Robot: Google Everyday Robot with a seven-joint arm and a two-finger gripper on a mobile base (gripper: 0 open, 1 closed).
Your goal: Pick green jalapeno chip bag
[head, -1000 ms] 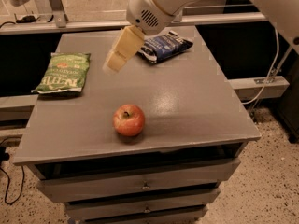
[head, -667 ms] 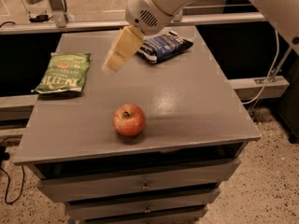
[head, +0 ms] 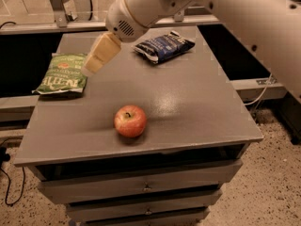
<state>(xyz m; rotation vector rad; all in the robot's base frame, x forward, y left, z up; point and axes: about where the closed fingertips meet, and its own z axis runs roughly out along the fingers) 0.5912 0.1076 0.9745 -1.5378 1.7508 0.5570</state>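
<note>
The green jalapeno chip bag (head: 61, 75) lies flat near the left edge of the grey table (head: 197, 107), its white lettering facing up. My gripper (head: 90, 69) hangs from the white arm (head: 141, 8) coming in from the upper right. It hovers above the table just to the right of the bag, its tip over the bag's right edge. It holds nothing that I can see.
A dark navy-blue chip bag (head: 162, 46) lies at the back middle of the table. A red apple (head: 130, 121) sits toward the front middle. The table has drawers (head: 146, 185) below its front edge. A cable (head: 11, 192) lies on the floor at left.
My gripper has moved left and slightly down, from above the table's back middle to the green bag's right edge. The bags and the apple have not moved.
</note>
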